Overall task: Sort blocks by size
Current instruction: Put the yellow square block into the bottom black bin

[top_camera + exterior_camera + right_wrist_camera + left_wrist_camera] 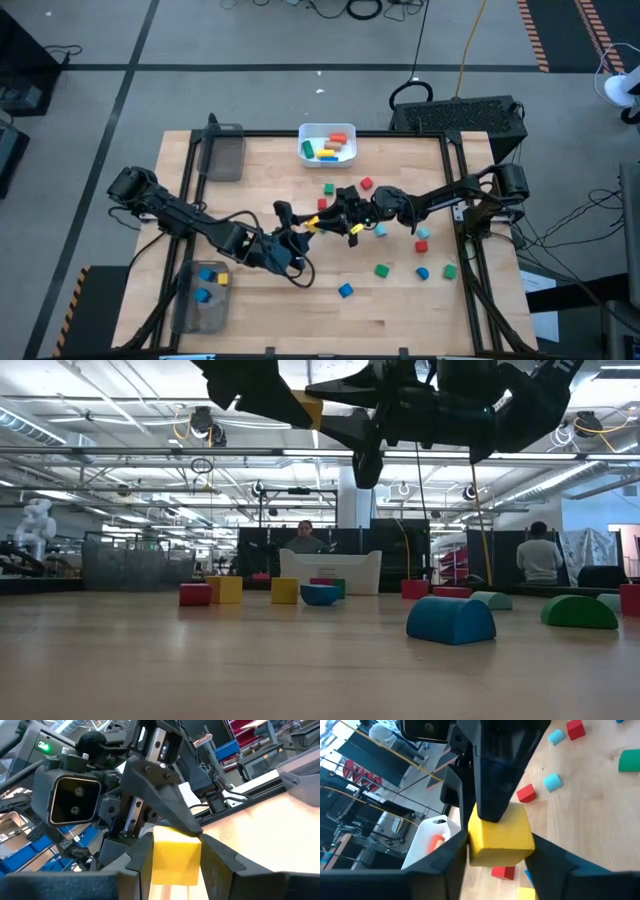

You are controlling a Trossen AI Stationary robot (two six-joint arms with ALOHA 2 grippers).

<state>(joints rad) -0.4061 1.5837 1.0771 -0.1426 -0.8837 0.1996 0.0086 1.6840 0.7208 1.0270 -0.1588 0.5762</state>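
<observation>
Yellow cube point(500, 836) is held in mid-air above the centre of the table, with both grippers on it at once. The right gripper point(172, 857) has a finger on each side of the cube. The left gripper point(495, 860) has its fingers at the same cube, set crosswise to the right one's. This reads as a handover between arms; whether the left fingers are already pressing the cube I cannot tell from these views.

Progress: partly done. Loose blocks remain on the wooden table point(260, 180), among them red point(367, 184), green point(382, 270) and blue point(345, 290) pieces scattered on the right half.

Containers:
- White bin point(306, 150) at the far edge, centre: holds several longer pieces in orange, yellow, green and blue.
- Clear tray point(184, 305) at the near left corner: holds a few small blue cubes and one yellow piece.
- Second clear tray point(226, 155) at the far left: appears to hold nothing, though its tinted plastic makes this uncertain.

Judgement: roughly a third of the blocks look sorted; most of the work is left.
</observation>
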